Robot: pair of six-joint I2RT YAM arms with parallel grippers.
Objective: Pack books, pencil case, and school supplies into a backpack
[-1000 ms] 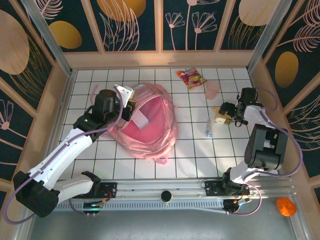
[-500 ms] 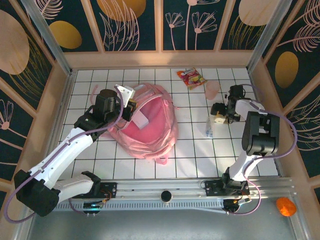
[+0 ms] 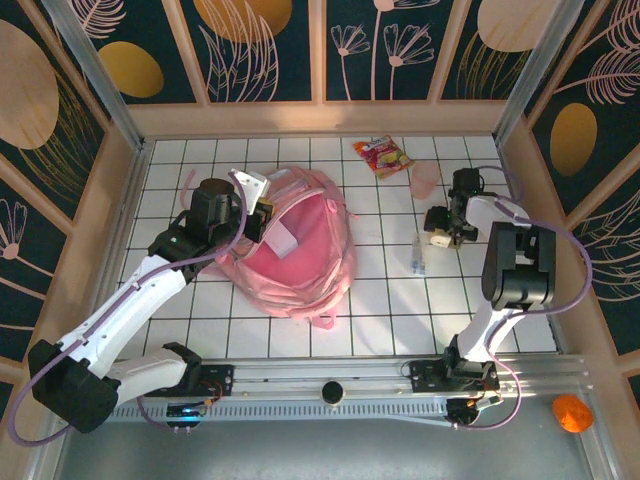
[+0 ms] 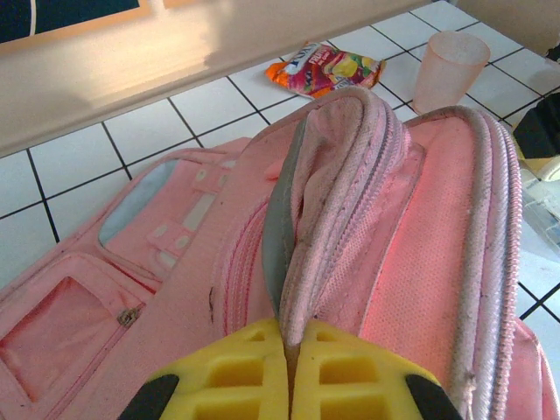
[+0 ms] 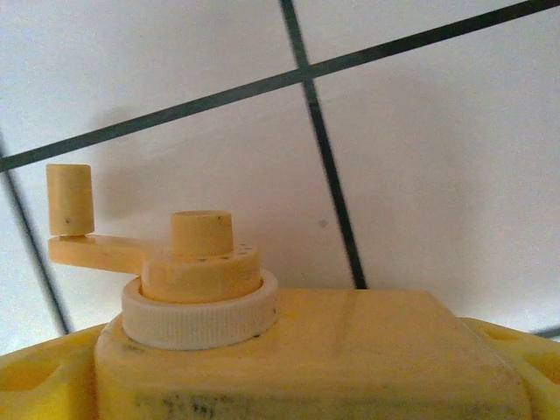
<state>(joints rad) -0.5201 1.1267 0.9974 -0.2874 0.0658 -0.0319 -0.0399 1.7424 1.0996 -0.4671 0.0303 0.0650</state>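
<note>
The pink backpack (image 3: pixel 300 255) lies open on the white tiles, its red-pink inside facing up. My left gripper (image 3: pixel 262 219) is shut on the backpack's zippered rim (image 4: pixel 337 175), with the fabric pinched between the yellow pads (image 4: pixel 254 363). My right gripper (image 3: pixel 446 222) is shut on the school supplies item (image 3: pixel 436 224), a small pale yellow block with a round cap and a little crank (image 5: pixel 188 262), to the right of the backpack. A pale oblong thing (image 3: pixel 418 254), perhaps the pencil case, lies just below it. The navy book is out of view.
A red-orange snack packet (image 3: pixel 383 156) and a pink cup (image 3: pixel 426 180) sit at the far right, near the back wall (image 3: pixel 320 118). Wooden walls close the tiled floor on three sides. An orange object (image 3: pixel 570 412) lies outside the rail at the bottom right.
The right gripper has come down onto the yellow block and shut on it. The left arm has stayed still on the backpack rim.
</note>
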